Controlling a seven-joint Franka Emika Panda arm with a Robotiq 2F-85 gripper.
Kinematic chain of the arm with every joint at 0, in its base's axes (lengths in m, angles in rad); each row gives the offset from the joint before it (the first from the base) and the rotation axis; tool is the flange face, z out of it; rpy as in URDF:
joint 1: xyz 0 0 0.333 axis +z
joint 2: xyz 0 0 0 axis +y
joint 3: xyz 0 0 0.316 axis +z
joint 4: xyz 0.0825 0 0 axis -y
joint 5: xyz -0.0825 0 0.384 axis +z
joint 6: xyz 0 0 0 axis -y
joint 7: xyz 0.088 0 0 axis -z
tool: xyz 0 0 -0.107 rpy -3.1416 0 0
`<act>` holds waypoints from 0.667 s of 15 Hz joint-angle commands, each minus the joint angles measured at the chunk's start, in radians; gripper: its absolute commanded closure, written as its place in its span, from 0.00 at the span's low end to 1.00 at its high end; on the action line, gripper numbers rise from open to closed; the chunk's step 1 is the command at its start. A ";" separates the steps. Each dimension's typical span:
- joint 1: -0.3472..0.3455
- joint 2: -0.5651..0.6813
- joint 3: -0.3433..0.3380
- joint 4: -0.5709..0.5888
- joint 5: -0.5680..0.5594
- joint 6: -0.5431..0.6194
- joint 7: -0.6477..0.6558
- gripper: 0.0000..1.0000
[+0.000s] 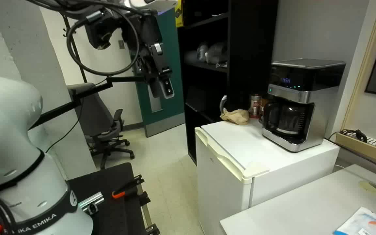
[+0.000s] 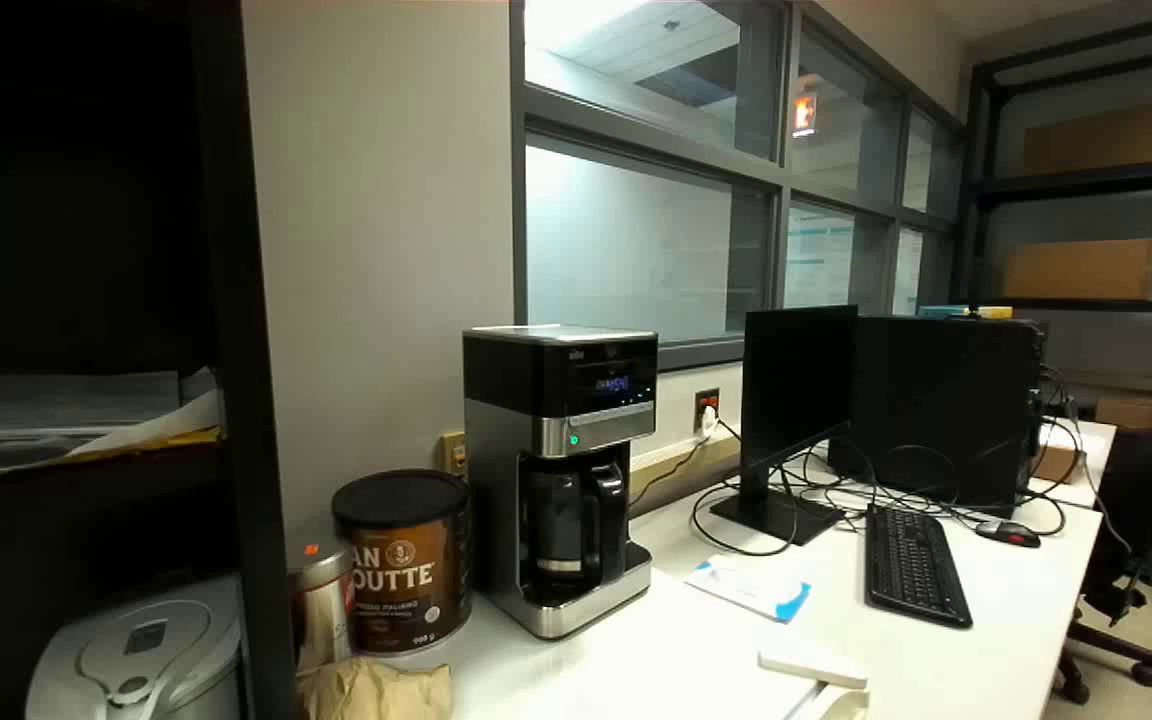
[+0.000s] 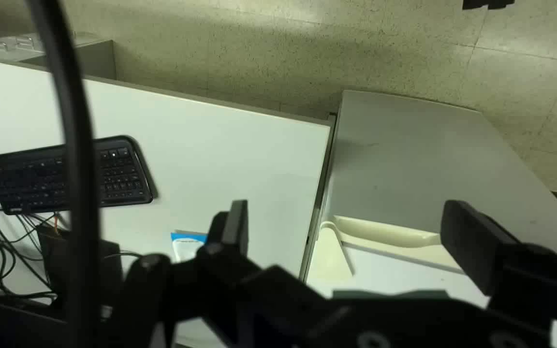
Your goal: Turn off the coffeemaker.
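Note:
The coffeemaker (image 1: 302, 95) stands upright on the white mini-fridge (image 1: 233, 150). It is boxy and black with silver parts, and a dark glass carafe (image 1: 290, 119) sits inside it. In an exterior view the coffeemaker (image 2: 591, 428) shows lit blue digits and a green light (image 2: 574, 440) on its silver front band. My gripper (image 1: 163, 91) hangs in the air well apart from the coffeemaker, at about its height in the picture. In the wrist view my gripper (image 3: 346, 212) is open and empty, over the fridge front and desk edge. The coffeemaker is out of the wrist view.
A coffee can (image 2: 406, 570) and a crumpled brown bag (image 1: 237, 116) are beside the coffeemaker. A black shelf (image 1: 204, 78) rises behind. A white desk (image 1: 305, 202) adjoins the fridge, with a keyboard (image 3: 119, 179) and a monitor (image 2: 801, 390).

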 commanded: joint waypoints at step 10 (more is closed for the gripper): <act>0.014 0.015 -0.012 -0.022 -0.011 -0.009 0.010 0.00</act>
